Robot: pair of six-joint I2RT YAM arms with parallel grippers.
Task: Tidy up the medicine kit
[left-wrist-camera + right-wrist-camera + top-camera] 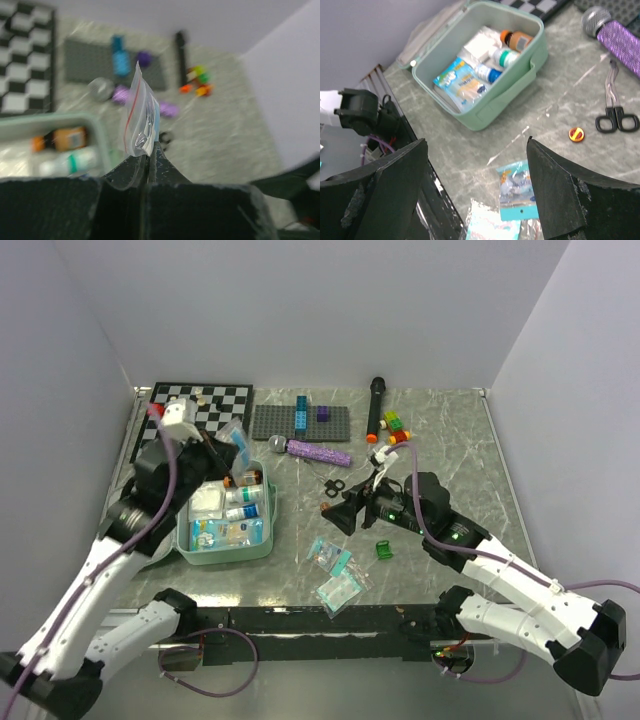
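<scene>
Pinching a small clear zip bag [141,115] in my left gripper [148,160], I held it upright in the air by the far side of the medicine kit [272,522]. The kit sat open on the left of the table [440,440], just in front of the chessboard [215,405], with bottles [512,47] inside. My right gripper [476,145] gaped wide and empty above some blue packets [517,190].

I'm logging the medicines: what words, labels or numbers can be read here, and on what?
None can be read.
Bottles in the medicine kit: labels too small.
Packets on the table: print blurred.
Clear zip bag in the left claw: nothing legible.
</scene>
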